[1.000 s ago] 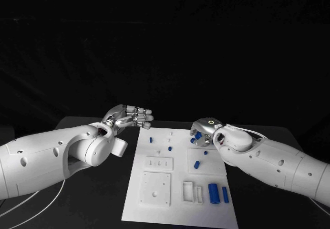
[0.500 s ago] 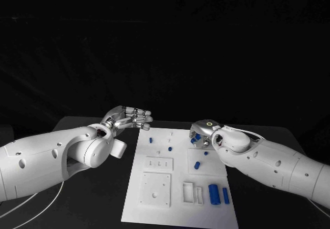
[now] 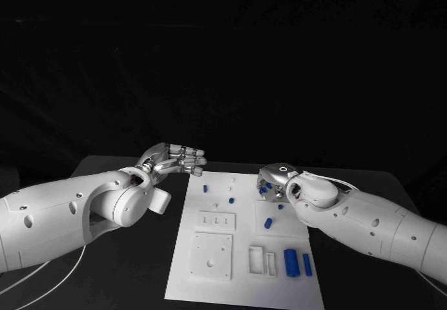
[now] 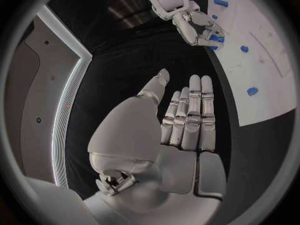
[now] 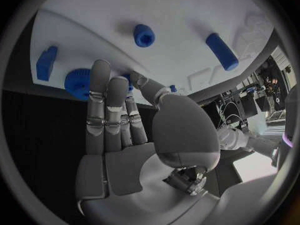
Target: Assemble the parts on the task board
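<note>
Task board (image 3: 244, 284) centre lane open between left hand (image 3: 177, 159) at far-left corner and right hand (image 3: 273, 179) over far-right parts (image 5: 144, 35).

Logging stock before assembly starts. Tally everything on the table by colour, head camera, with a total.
White task board: 1
Silver hands, left hand and right hand: 2
Blue parts lying clear of the hands: 6
White parts on the board: about 8
Total: about 17
More blue shows at the right hand's fingertips, too crowded to count.

No legible text, label, brand or number on anything in view
</note>
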You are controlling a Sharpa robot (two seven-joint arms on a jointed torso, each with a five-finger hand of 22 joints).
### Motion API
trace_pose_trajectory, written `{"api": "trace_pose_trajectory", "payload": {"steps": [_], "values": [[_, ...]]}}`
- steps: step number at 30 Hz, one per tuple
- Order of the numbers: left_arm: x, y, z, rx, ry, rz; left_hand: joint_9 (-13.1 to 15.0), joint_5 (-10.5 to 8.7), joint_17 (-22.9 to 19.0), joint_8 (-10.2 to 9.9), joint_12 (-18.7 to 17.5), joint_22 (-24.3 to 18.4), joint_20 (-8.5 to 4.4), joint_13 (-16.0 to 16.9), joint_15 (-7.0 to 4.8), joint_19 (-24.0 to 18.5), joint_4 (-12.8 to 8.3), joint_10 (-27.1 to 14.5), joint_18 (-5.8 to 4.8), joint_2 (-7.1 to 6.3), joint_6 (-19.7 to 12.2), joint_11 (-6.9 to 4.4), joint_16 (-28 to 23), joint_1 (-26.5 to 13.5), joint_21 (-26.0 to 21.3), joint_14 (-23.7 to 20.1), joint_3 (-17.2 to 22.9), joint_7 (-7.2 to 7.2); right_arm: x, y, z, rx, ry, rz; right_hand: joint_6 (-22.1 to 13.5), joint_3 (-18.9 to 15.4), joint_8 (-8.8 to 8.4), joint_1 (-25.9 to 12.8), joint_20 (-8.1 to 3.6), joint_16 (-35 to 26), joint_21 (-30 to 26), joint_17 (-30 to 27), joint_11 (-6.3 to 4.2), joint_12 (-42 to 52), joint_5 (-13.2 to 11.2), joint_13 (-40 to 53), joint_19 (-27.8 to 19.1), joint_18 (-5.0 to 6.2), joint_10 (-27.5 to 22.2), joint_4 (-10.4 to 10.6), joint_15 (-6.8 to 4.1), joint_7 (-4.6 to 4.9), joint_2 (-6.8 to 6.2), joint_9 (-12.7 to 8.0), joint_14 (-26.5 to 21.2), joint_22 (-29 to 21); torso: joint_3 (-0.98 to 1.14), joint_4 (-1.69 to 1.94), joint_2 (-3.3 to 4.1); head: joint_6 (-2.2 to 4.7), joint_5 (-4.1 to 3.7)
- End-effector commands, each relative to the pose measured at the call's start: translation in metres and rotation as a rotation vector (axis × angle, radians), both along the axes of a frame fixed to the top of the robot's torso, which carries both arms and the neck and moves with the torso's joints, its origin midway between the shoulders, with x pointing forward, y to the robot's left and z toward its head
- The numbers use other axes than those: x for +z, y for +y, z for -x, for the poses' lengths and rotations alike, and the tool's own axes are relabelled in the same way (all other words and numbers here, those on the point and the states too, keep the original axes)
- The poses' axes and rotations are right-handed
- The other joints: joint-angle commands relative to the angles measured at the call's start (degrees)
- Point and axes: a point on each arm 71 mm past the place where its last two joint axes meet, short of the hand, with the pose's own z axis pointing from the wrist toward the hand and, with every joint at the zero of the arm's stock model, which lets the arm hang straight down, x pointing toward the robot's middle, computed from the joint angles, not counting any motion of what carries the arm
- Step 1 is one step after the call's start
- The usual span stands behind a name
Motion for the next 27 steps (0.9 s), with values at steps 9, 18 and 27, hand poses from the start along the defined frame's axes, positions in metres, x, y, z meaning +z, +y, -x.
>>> {"api": "trace_pose_trajectory", "payload": {"steps": [9, 18, 27], "values": [[0.002, 0.000, 0.000, -0.014, -0.006, 0.000, 0.1, -0.35, 0.1, 0.1, -0.1, -0.1, 0.07, 0.1, -0.03, 0.5, 0.1, -0.3, 0.40, -0.09, -0.4, 0.02, 0.1, 0.5, -0.1, 0.3, -0.2, 0.17, 0.007, 0.003, 0.004, -0.001, -0.107, -0.036, 3.5, 1.7, 0.15, 1.6, -1.55, 0.2, 1.4, 0.9, -1.25, 0.4, -2.3, 0.3, 0.7, -1.14, 4.1, 0.3, -1.37, -0.91, 0.94, 0.7, -0.3, 2.6, -0.13, 0.12, 0.26, 0.49, 0.05], [0.003, 0.001, -0.002, -0.011, -0.007, -0.002, 0.1, -0.35, 0.1, 0.1, -0.1, -0.1, 0.06, 0.1, -0.04, 0.5, 0.0, -0.3, 0.40, -0.09, -0.4, 0.02, 0.1, 0.6, -0.1, 0.3, -0.2, 0.17, 0.020, 0.013, 0.006, 0.005, -0.151, -0.074, 4.0, 1.7, 0.12, 1.8, -1.84, -0.5, 2.1, 1.5, -1.40, 0.4, -2.3, 0.3, -0.2, -1.57, 4.6, 0.4, -1.47, -1.02, 0.80, 0.6, -0.1, 5.2, -0.27, 0.30, 0.35, 1.07, 0.04], [0.004, 0.000, -0.003, -0.012, -0.009, -0.003, 0.1, -0.28, 0.0, 0.1, -0.1, -0.1, 0.04, 0.1, -0.04, 0.4, -0.1, -0.3, 0.41, -0.08, -0.3, 0.03, 0.1, 0.8, 0.1, 0.3, -0.1, 0.17, 0.030, 0.030, -0.002, 0.006, -0.171, -0.088, 4.2, 1.8, 0.13, 1.8, -1.84, -0.8, 1.6, 1.8, -1.43, 0.4, -2.3, 0.3, -0.2, -1.59, 4.7, 0.4, -1.49, -1.08, 0.74, 0.5, 0.0, 6.7, -0.31, 0.53, 0.58, 1.75, -0.04]]}}
